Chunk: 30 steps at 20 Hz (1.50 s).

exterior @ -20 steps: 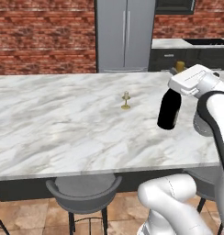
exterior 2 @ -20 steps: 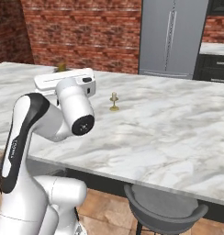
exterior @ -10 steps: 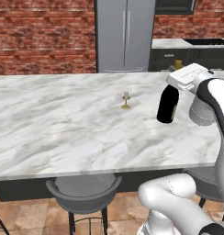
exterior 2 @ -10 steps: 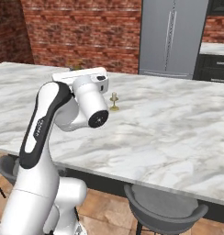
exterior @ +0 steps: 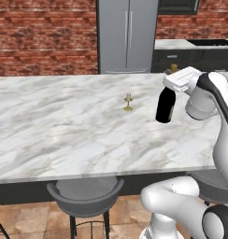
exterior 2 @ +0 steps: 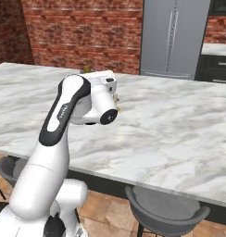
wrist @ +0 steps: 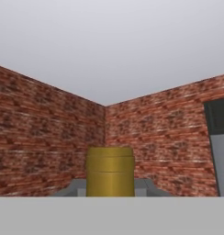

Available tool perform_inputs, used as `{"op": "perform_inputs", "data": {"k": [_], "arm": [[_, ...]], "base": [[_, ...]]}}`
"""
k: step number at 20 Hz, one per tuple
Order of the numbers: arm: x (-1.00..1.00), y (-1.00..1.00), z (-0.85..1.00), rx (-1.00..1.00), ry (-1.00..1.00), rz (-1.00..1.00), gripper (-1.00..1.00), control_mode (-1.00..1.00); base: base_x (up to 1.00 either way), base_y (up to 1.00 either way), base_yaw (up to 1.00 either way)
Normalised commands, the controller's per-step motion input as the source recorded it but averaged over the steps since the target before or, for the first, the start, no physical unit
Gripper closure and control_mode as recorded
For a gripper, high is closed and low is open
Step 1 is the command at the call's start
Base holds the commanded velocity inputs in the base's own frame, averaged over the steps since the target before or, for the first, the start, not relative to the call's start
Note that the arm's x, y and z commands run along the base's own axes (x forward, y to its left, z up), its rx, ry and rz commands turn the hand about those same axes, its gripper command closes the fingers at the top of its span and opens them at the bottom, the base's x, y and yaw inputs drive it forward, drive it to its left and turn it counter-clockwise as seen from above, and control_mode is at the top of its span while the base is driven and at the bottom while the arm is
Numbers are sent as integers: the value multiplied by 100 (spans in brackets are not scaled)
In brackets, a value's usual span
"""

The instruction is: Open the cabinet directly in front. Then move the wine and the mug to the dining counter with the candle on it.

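One wine has moved closer to the candle.

Loads of bare marble surface all around the candle; the wine bottle hanging just right of the candle is the other obstacle.

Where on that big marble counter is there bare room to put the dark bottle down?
Nearly everywhere. The dining counter is bare marble left of the candle and along the near edge above the stool. The one occupied patch is mid-counter: the candle, with the wine, held at its neck by the gripper, just to its right.
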Motion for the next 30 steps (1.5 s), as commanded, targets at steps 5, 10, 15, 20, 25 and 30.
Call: {"op": "perform_inputs", "data": {"k": [5, 10, 15, 20, 25, 30], "arm": [[42, 0, -29, 0, 0, 0, 100, -100], [27, 0, -31, 0, 0, 0, 100, -100], [33, 0, -25, 0, -1, 0, 100, -100], [49, 0, -20, 0, 0, 0, 100, -100], [47, 0, -27, 0, 0, 0, 100, -100], [37, 0, -33, 0, 0, 0, 100, -100]], "base": [[0, 0, 0], [0, 0, 0], [0, 0, 0], [0, 0, 0], [0, 0, 0], [0, 0, 0]]}}
